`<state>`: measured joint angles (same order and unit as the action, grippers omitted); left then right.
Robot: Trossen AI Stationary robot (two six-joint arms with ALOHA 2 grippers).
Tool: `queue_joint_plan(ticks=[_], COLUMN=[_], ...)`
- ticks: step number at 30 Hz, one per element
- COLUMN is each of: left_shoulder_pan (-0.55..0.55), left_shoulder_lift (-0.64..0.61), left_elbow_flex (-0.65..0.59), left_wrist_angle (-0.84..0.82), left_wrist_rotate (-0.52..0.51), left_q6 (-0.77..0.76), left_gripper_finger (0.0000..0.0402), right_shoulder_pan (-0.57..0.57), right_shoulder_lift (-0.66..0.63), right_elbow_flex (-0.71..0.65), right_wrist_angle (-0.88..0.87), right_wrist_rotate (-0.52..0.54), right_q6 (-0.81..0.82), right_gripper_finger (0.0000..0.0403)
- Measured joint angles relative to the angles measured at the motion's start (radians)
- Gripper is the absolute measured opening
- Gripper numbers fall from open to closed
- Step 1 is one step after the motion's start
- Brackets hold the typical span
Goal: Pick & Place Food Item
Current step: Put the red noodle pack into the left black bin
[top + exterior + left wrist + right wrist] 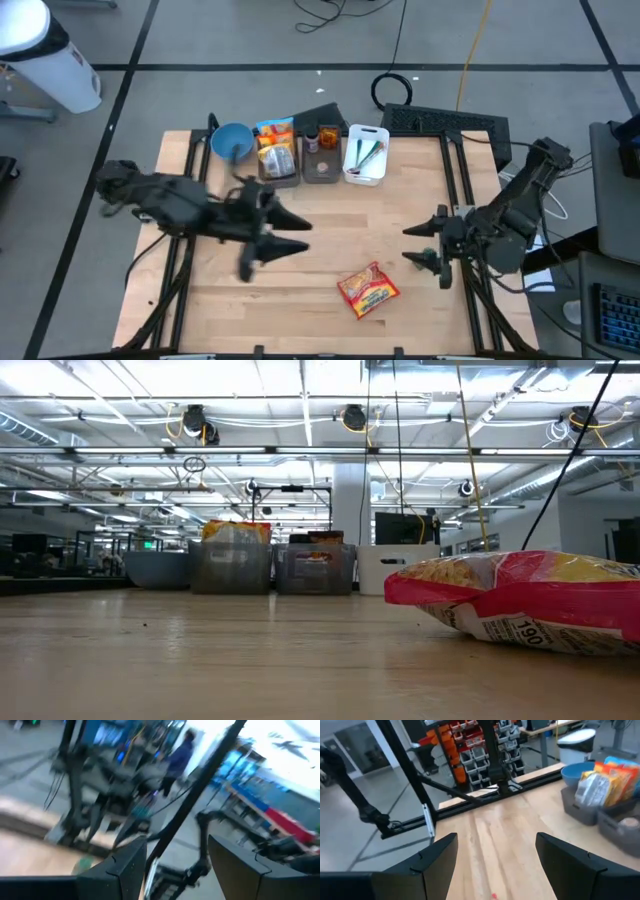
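The food item, a red and yellow packet (368, 290), lies flat on the wooden table near its front edge, right of the middle; the low view shows the packet (530, 600) close up. My left gripper (308, 235) hovers open over the table's left half, pointing level toward the right. My right gripper (405, 245) hovers open over the right half, pointing left, behind the packet. Nothing is between the fingers of my left gripper (177, 865) or my right gripper (495, 860).
Along the far edge stand a blue bowl (232, 142), a grey bin with snack packets (277, 150), a second grey bin (322, 155) and a white bin with utensils (365, 153). Bare wood lies between the grippers. A person stands in the room beyond (180, 755).
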<state>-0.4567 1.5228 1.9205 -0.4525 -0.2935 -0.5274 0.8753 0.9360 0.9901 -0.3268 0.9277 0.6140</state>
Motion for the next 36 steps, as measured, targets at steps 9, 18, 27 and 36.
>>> queue_joint_plan(ticks=[9,18,27,36], left_shoulder_pan=[-0.118,-0.212,-0.502,-0.562], left_shoulder_lift=[-0.019,-0.025,-0.078,-0.139], left_elbow_flex=[-0.002,-0.001,-0.001,-0.001], left_wrist_angle=[0.041,-0.029,-0.318,-0.457], left_wrist_rotate=[-0.130,-0.248,-0.647,-0.719], left_q6=[0.119,0.191,0.027,-0.021], left_gripper_finger=[0.0218,0.0218,0.0218,0.0218], right_shoulder_pan=[0.057,0.063,0.063,0.019], right_shoulder_lift=[0.059,0.257,0.415,0.429], right_elbow_flex=[-0.061,-0.076,-0.076,-0.076], right_wrist_angle=[0.145,0.379,0.430,0.435], right_wrist_rotate=[0.046,0.047,0.078,0.085], right_q6=[0.130,0.231,0.430,0.427], right_gripper_finger=[0.0263,0.0263,0.0263,0.0263])
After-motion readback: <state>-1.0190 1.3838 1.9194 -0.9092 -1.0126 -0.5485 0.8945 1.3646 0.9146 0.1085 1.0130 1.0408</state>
